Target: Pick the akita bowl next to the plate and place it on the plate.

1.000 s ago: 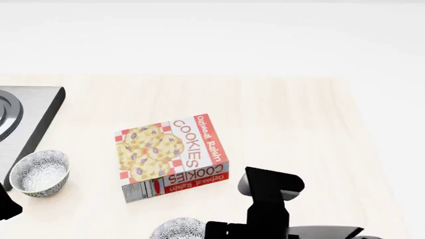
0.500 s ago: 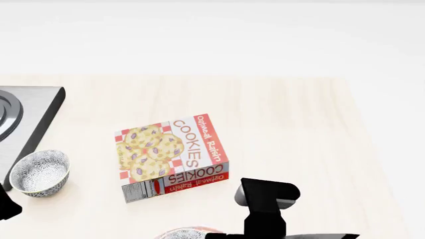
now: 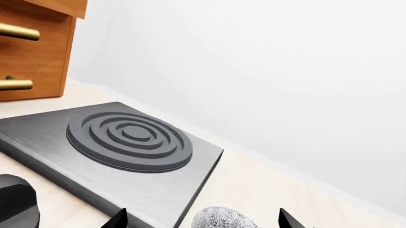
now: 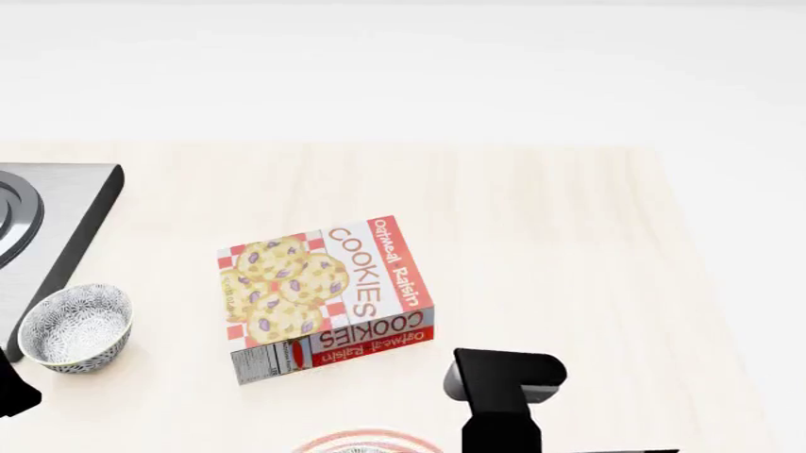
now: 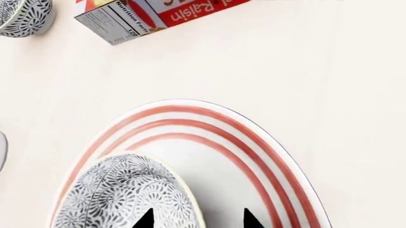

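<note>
Small round akita bowl with fine grey-black pattern (image 5: 127, 194) sits over the large flat white plate with red concentric rings (image 5: 254, 156), off-centre toward one rim side. Right end effector (image 5: 198, 219) shows two dark fingertips, one at the bowl's rim; whether it pinches, can't tell. Risks, as I judge them: early release tips the bowl over the plate edge; dragging shoves the plate across the pale wooden table (image 5: 330, 71). Left end effector (image 3: 199, 219) looks spread, idle near the second patterned bowl (image 4: 75, 327).

Glossy plate (image 5: 279, 161), brushed-metal hob (image 3: 95, 166)

Simulated kitchen: stove burner (image 3: 130, 141), wooden drawers (image 3: 32, 50), cookie box (image 4: 325, 297) on counter (image 4: 567, 245).
</note>
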### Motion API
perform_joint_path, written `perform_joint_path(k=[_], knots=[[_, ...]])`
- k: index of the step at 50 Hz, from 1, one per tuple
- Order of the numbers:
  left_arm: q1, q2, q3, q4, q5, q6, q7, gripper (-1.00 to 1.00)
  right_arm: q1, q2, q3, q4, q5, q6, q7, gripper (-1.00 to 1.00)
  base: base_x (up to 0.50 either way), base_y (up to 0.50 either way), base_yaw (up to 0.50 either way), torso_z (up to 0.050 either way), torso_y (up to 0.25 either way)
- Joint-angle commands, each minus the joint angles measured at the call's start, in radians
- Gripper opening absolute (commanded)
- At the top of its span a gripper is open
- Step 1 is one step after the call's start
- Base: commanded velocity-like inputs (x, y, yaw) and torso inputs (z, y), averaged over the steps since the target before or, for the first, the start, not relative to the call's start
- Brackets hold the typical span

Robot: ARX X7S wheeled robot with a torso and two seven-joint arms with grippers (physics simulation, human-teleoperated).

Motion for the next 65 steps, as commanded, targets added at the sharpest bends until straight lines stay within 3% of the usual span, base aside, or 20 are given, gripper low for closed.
perform_joint_path(k=[1,10,25,39,47,62,65], knots=[[-0.001,-0.001,0.003,-0.004,-0.002,0.003,-0.001,1.00,0.004,0.010,-0.022,-0.016,-0.004,-0.008,-0.022,1.00,0.00,0.00,0.00,0.000,0.000],[-0.002,-0.002,0.005,-0.005,-0.002,0.005,-0.003,1.00,0.015,0.022,-0.010,-0.084,0.057,0.032,0.029,1.00,0.00,0.00,0.00,0.000,0.000],[-0.003,-0.004,0.009,-0.006,-0.003,0.007,-0.006,1.00,0.084,0.070,0.084,-0.249,0.327,0.087,0.332,1.00,0.00,0.00,0.00,0.000,0.000],[0.000,-0.008,0.013,0.002,-0.006,0.005,-0.011,1.00,0.013,0.094,0.170,-0.451,0.368,-0.006,0.370,1.00,0.00,0.00,0.00,0.000,0.000],[-0.001,-0.009,0.015,-0.003,-0.005,0.010,-0.009,1.00,-0.093,0.086,0.257,-0.599,0.224,-0.119,0.294,1.00,0.00,0.00,0.00,0.000,0.000],[0.001,-0.012,0.019,0.002,-0.006,0.010,-0.013,1.00,-0.238,0.102,0.277,-0.731,-0.052,-0.260,0.187,1.00,0.00,0.00,0.00,0.000,0.000],[0.003,-0.013,0.020,0.009,-0.007,0.007,-0.016,1.00,-0.286,0.128,0.214,-0.756,-0.239,-0.329,0.137,1.00,0.00,0.00,0.00,0.000,0.000]])
